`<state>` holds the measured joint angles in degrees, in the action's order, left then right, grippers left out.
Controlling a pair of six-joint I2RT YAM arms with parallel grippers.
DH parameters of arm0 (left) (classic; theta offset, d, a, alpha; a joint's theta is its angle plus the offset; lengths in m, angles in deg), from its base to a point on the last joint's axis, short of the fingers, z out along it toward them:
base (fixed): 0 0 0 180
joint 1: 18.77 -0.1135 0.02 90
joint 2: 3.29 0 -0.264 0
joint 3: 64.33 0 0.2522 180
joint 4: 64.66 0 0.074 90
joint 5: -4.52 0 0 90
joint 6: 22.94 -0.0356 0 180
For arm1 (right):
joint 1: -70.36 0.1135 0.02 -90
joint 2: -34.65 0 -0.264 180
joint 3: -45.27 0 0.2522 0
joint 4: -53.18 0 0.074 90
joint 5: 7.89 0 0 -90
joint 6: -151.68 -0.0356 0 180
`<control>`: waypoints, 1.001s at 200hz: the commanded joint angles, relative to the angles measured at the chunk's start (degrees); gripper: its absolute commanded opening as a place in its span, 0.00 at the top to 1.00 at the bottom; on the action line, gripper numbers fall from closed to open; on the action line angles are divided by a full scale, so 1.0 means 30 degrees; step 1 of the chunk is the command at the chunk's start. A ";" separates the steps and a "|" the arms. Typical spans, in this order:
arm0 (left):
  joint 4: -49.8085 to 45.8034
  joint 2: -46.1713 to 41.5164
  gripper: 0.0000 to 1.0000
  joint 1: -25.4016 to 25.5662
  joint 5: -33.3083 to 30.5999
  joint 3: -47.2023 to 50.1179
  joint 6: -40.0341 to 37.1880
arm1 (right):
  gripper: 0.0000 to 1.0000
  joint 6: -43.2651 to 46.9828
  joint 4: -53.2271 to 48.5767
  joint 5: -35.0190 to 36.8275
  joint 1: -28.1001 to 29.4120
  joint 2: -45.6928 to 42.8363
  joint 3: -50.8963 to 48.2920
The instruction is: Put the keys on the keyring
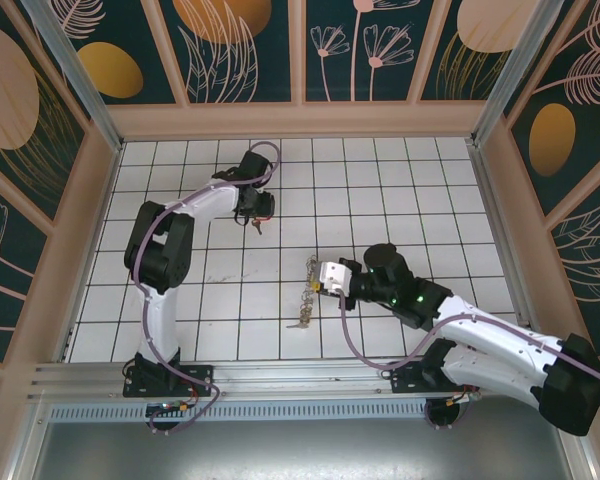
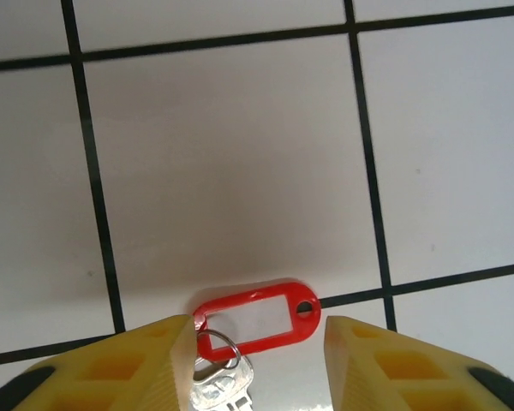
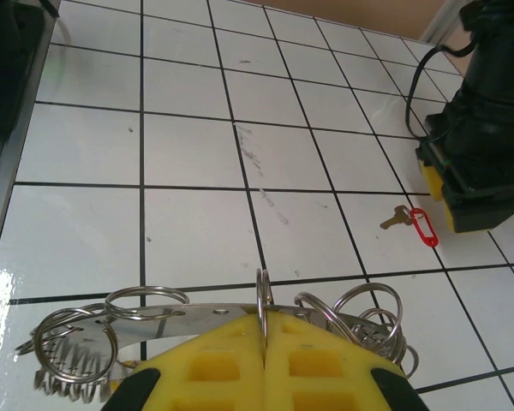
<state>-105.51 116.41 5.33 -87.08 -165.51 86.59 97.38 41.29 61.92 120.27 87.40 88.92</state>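
The keys are one small silvery key (image 2: 223, 384) on a red plastic tag (image 2: 257, 318), lying flat on the white tiles. My left gripper (image 2: 259, 338) stands open low over it, with its yellow fingers (image 2: 146, 364) either side of the tag. The left finger sits at the tag's ring end and the right finger stands clear. From above, the key (image 1: 255, 226) lies just under the left gripper (image 1: 257, 207). My right gripper (image 3: 264, 330) is shut on one split ring of the keyring (image 3: 167, 315), a flat metal piece fringed with wire rings, also seen from above (image 1: 305, 295).
The tiled floor (image 1: 400, 180) is boxed in by wooden-framed walls (image 1: 300, 120). A metal rail (image 1: 280, 375) runs along the near edge by the arm bases. About one and a half tiles of bare floor separate the keyring from the key.
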 commanded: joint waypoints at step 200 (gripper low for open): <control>-0.0807 0.0096 0.75 0.0380 -0.3504 0.0881 0.0771 | 1.00 -0.0270 0.0232 -0.1493 -0.1285 -0.1521 0.0349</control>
<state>-105.79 117.31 6.47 -95.67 -162.51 90.27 97.30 41.25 59.47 116.77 84.23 88.92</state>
